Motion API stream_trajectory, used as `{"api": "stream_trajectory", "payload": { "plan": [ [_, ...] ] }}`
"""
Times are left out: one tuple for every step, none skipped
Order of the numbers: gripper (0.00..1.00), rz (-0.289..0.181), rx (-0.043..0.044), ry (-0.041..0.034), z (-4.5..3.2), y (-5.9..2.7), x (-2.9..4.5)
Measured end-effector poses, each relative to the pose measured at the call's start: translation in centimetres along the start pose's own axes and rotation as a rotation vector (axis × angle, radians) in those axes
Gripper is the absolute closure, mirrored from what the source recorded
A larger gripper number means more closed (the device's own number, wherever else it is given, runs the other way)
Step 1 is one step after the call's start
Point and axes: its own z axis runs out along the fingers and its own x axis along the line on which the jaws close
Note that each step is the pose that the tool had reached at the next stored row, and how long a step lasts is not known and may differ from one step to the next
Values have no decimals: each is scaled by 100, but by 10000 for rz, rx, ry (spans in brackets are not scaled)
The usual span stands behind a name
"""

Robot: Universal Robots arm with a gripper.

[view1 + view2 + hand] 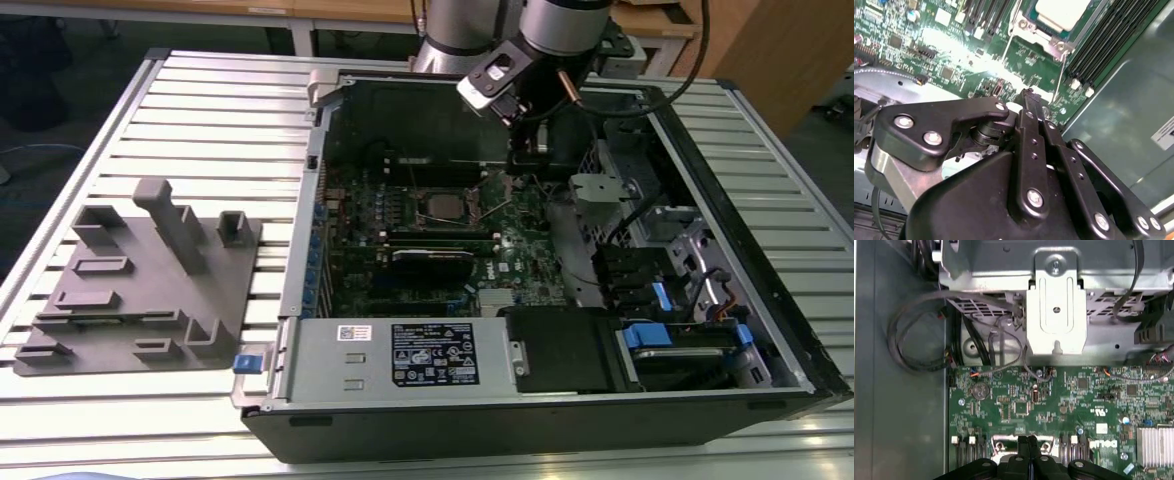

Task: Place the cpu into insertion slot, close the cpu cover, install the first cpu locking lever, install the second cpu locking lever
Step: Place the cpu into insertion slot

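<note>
gripper (1028,92) clenched, empty | cpu (1061,12) seated in insertion slot (1043,34) | near gripper, not touching

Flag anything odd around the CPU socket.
Nothing looks damaged or spilled. The cpu lies flat and square, but the two thin wire locking levers beside it seem to stand loose, angled away rather than latched down.

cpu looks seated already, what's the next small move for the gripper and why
Probably ease the shut gripper toward the thin lever rod beside the cpu. The cpu looks seated, with the cpu cover seemingly down around it, while that rod looks unlatched and lies nearest the gripper.
</note>
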Motion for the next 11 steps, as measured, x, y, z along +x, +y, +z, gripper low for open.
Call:
{"api": "stream_trajectory", "payload": {
  "plan": [
    [90, 0, 0, 0, 1, 21, 1],
    [90, -1, 1, 0, 2, 43, 1],
    [90, 0, 1, 0, 2, 65, 2],
    [90, 0, 1, 0, 3, 87, 3],
    [90, 0, 2, 0, 4, 107, 4],
    [90, 0, 2, 1, 5, 125, 5],
    [90, -1, 2, 0, 8, 137, 6],
    [90, 0, 2, 0, 13, 145, 6],
    [90, -1, 2, -1, 23, 151, 6],
    [90, 0, 2, -1, 38, 154, 5],
    [90, 0, 2, 0, 55, 156, 5]
  ]
}}
